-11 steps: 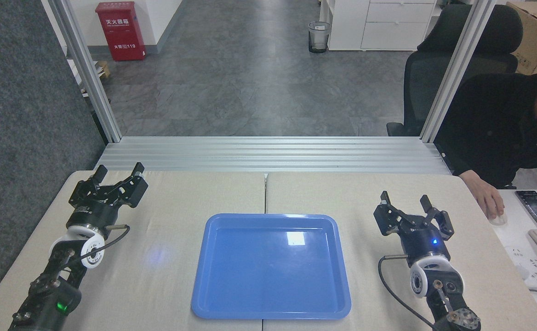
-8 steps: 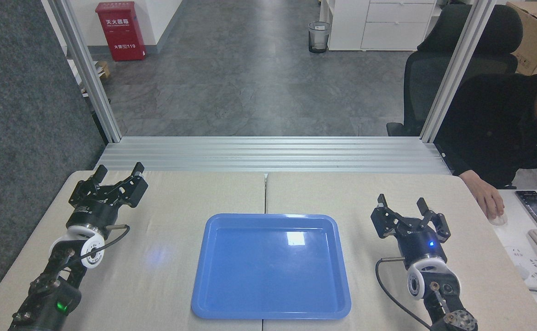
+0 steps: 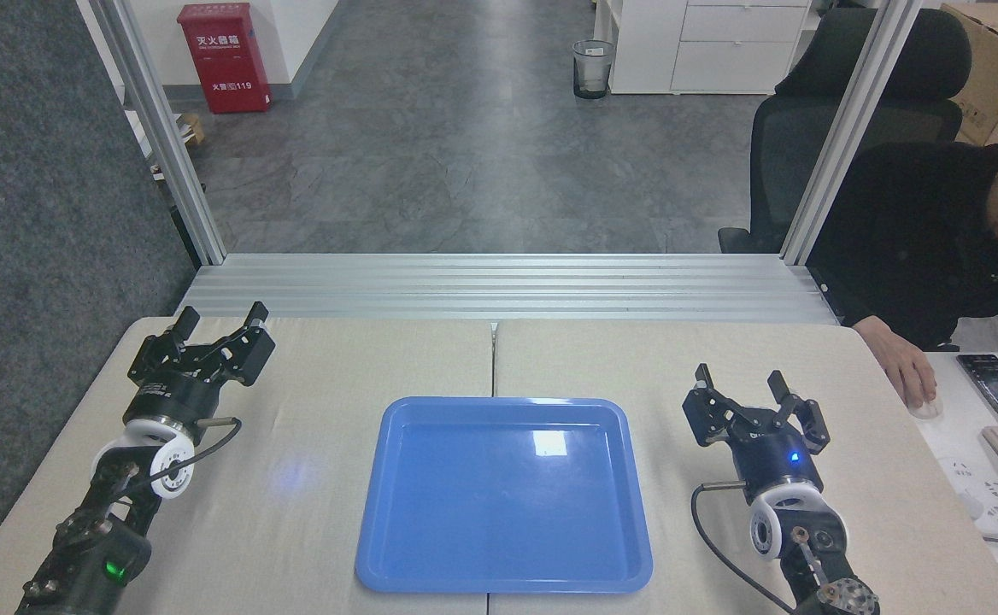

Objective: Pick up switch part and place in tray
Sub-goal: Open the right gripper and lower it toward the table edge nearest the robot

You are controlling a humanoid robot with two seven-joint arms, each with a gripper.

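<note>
While the switch part cannot be made out anywhere in the picture, the blue tray [image 3: 503, 495] lies at the lower centre of the frame on the beige table [image 3: 661, 359], its near rim close to the table's front edge. Bare tabletop runs along both long sides of the tray. At lower right, the right gripper [image 3: 739, 381] stands just beside the tray's right rim, fingers spread apart and holding nothing. At middle left, the left gripper [image 3: 219, 318] sits well apart from the tray near the table's far left corner, fingers likewise spread and holding nothing. At the right edge, a person's hand [image 3: 905, 369] rests on a mouse [image 3: 926, 408] beyond the table's side.
</note>
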